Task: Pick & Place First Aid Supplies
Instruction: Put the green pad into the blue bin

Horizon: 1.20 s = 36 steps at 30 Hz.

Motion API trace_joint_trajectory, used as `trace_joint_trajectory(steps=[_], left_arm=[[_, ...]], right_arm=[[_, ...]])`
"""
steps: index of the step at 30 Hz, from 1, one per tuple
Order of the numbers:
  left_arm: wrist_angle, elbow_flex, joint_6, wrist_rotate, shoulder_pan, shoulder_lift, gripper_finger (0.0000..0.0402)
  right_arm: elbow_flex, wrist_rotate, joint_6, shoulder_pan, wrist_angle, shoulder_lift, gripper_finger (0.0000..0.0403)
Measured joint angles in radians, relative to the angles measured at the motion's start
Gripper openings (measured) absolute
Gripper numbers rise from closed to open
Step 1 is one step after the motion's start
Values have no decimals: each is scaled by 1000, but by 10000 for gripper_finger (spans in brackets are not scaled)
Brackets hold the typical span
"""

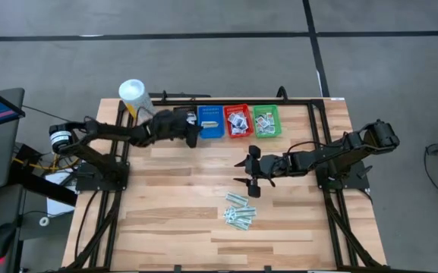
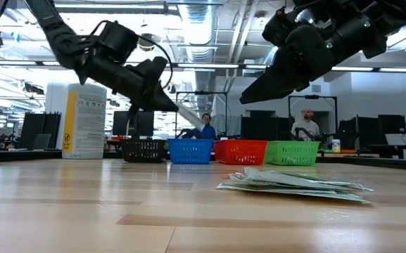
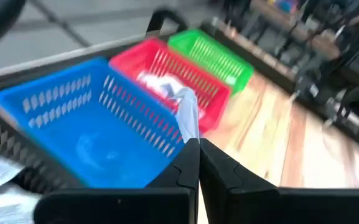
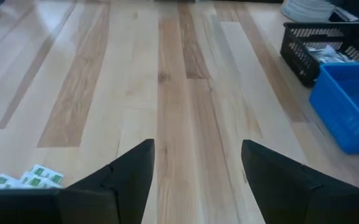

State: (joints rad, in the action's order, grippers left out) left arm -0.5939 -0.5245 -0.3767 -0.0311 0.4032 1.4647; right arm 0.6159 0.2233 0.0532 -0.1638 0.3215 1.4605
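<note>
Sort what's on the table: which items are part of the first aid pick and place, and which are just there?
In the job:
- packet pinched in the shut left gripper, over the blue basket
- pile of packets on the table
- open right gripper, behind the pile
- black basket, red basket, green basket

Just there:
- white tub

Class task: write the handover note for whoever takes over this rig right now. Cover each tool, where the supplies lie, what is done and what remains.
Left tool: shut on a pale packet, held above the blue basket at the back of the table.
Right tool: open and empty, hovering mid-table, short of the loose pile.
Supplies: a pile of packets lies on the front of the table; some packets sit in the red basket, green basket and black basket.
Done: part of the sorting.
Left: drop the held packet, then clear the pile into the baskets.
</note>
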Motion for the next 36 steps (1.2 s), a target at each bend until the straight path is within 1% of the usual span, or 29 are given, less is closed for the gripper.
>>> trace_joint_trajectory(steps=[2,4,9,12,14,21,28,30,33,36], left_arm=[[131,-49,20,-64,42,-10,4],[259,-106,67,-102,62,-20,4],[599,-292,219,-106,78,-24,4],[741,-388,269,-106,96,-24,4],[801,-436,289,-108,107,-24,4],[825,-490,301,-126,116,-14,5],[852,-492,313,-191,123,86,5],[851,-492,313,-228,131,103,5],[850,-492,309,-309,141,116,7],[850,-492,293,-329,141,120,8]], right_arm=[[0,-13,0,0,1,0,235],[0,-16,0,1,3,0,235],[0,-16,-7,1,3,0,235],[0,-16,-8,1,3,0,235],[0,-16,-8,1,3,0,235],[0,-16,-10,1,2,0,235],[0,-16,-10,1,3,0,235],[0,-16,-10,1,3,0,235],[0,-16,-10,1,2,0,235],[0,-16,-10,1,2,0,235]])
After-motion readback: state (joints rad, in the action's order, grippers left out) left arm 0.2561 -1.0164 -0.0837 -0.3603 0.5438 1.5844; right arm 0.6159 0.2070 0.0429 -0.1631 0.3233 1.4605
